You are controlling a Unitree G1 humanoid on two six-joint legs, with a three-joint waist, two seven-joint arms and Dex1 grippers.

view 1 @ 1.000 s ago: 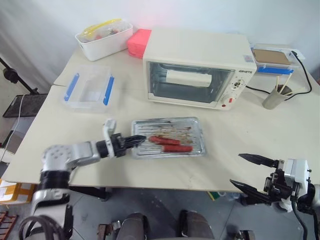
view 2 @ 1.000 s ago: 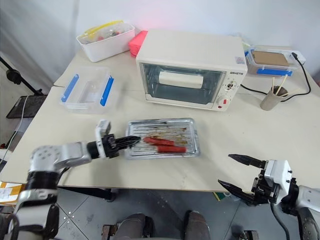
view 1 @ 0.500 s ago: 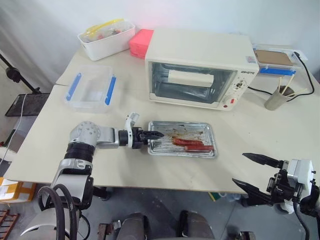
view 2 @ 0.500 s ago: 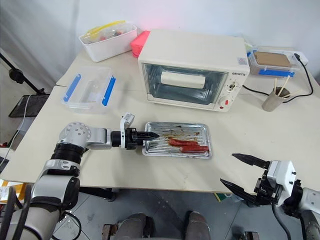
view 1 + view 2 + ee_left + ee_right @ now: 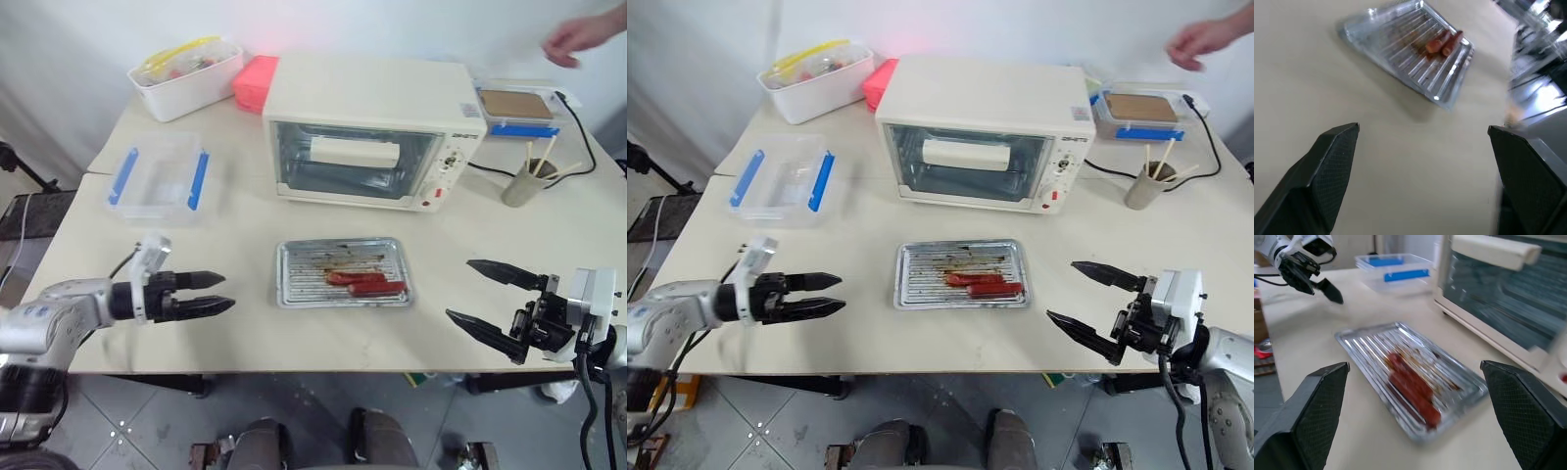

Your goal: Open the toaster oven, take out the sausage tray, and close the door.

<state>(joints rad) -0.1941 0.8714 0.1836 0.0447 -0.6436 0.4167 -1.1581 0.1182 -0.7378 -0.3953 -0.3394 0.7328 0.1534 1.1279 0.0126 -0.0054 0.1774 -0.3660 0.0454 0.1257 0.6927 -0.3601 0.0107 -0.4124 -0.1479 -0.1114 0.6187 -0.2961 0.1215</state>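
Observation:
The cream toaster oven (image 5: 367, 127) stands at the back of the table. Its glass door (image 5: 345, 164) is shut, with the bar handle (image 5: 353, 152) across the top. In front of it, flat on the table, lies the silvery sausage tray (image 5: 341, 273) with two red sausages (image 5: 367, 283) near its right end. My left gripper (image 5: 227, 292) is open and empty, well to the left of the tray and pointing at it. To the right of the tray my right gripper (image 5: 458, 289) is open and empty. The tray (image 5: 1405, 44) lies beyond my left fingers (image 5: 1332, 161).
A clear blue-clipped container (image 5: 157, 176) sits at the left. A white bin (image 5: 186, 73) and a pink box (image 5: 257, 83) stand behind it. At the back right are a cup of sticks (image 5: 524, 181), a lidded box (image 5: 514, 106) and a person's hand (image 5: 588, 34).
My left gripper has opened, let go of the tray's left edge and drawn back to the left. The tray stays on the table. A person's hand has come in at the far right.

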